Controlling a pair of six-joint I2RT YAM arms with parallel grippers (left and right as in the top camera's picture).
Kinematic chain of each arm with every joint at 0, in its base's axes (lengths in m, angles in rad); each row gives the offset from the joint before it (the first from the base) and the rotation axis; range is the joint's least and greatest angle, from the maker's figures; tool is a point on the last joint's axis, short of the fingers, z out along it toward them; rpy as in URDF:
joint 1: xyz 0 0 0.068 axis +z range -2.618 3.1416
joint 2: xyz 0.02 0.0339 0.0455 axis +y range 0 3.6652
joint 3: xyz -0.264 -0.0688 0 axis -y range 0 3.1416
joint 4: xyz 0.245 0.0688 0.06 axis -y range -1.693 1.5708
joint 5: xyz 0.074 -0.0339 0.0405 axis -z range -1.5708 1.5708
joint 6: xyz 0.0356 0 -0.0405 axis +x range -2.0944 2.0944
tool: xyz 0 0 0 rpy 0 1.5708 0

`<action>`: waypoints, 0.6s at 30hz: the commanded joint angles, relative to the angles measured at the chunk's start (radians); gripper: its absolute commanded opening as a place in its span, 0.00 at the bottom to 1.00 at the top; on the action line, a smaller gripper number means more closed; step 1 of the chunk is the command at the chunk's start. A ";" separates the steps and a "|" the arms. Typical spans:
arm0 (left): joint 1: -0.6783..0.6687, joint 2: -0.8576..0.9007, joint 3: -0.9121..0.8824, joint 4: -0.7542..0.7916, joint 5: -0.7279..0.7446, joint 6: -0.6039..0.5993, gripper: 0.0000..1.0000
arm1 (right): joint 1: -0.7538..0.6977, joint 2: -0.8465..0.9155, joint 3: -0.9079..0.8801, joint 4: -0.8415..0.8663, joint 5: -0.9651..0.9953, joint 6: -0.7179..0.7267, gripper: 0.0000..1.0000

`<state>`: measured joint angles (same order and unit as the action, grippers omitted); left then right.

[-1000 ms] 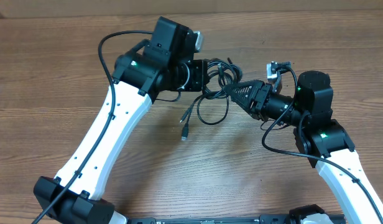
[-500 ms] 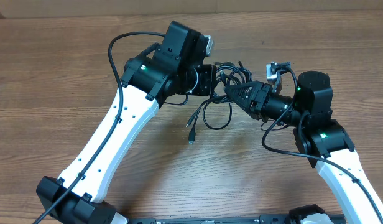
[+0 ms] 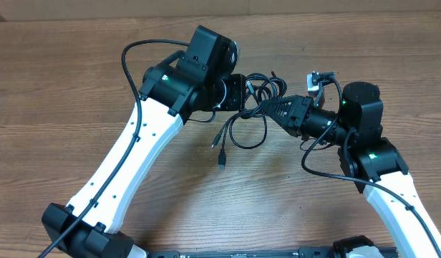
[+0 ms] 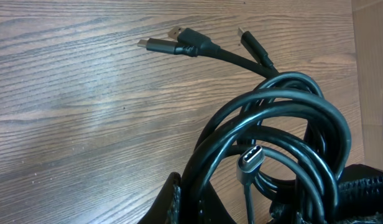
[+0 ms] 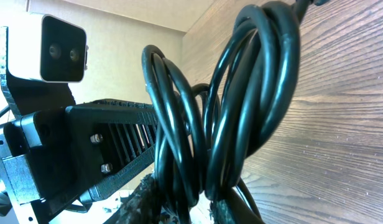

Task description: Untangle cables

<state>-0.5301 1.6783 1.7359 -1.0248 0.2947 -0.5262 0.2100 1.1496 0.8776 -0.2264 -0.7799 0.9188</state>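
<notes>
**Cable bundle held up between both grippers, mid-table**

The cables (image 3: 258, 90) are a tangled coil of thin black cords, bunched in the gap between the two gripper tips near the middle of the wooden table (image 3: 77, 72). The coil is lifted, not lying flat.

A bigger loop (image 3: 248, 135) hangs out of the coil toward the near edge. Two loose tails run off down-left and end in plug ends (image 3: 222, 159). These hang close together above the wood, apart from the coil. The left wrist view shows silver tips on those plugs. It also shows a silver-rimmed oval connector (image 4: 249, 158) hanging inside the coil.

The left gripper (image 3: 240, 92) comes in from the left, jaws fully closed. The coil rises straight out of its tip in the left wrist view, so it has hold of the cables.

The right gripper (image 3: 266, 109) comes in from the right, tip pointed into the bundle and just beside the left gripper. In the right wrist view several strands pass between its fingers (image 5: 145, 202) and fill the gap. The jaws are narrowed around them. Cannot tell whether they are actually pinching the strands or just sitting around them.

The same view shows the left arm's white wrist camera (image 5: 61, 50), just behind the coil.
</notes>
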 commanded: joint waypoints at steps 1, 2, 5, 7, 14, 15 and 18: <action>-0.001 -0.008 0.000 -0.003 -0.021 -0.021 0.04 | -0.001 -0.003 0.022 0.012 -0.006 -0.003 0.25; -0.001 -0.008 0.000 -0.003 -0.021 -0.020 0.05 | -0.001 -0.003 0.022 0.012 -0.006 -0.003 0.25; -0.001 -0.008 0.000 -0.003 -0.021 -0.020 0.04 | -0.001 -0.003 0.022 0.012 -0.006 -0.003 0.24; -0.001 -0.008 0.000 -0.003 -0.021 -0.020 0.04 | -0.001 -0.003 0.022 0.012 -0.006 -0.003 0.21; 0.000 -0.008 0.000 -0.003 -0.021 -0.020 0.04 | -0.001 -0.003 0.022 0.012 -0.005 -0.003 0.04; 0.000 -0.008 0.000 -0.003 -0.021 -0.020 0.04 | -0.001 -0.003 0.022 0.012 -0.002 -0.003 0.04; 0.000 -0.008 0.000 -0.003 -0.021 -0.020 0.04 | -0.001 -0.003 0.022 0.011 0.002 -0.003 0.04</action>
<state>-0.5301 1.6783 1.7359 -1.0267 0.2863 -0.5335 0.2100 1.1496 0.8776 -0.2241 -0.7807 0.9199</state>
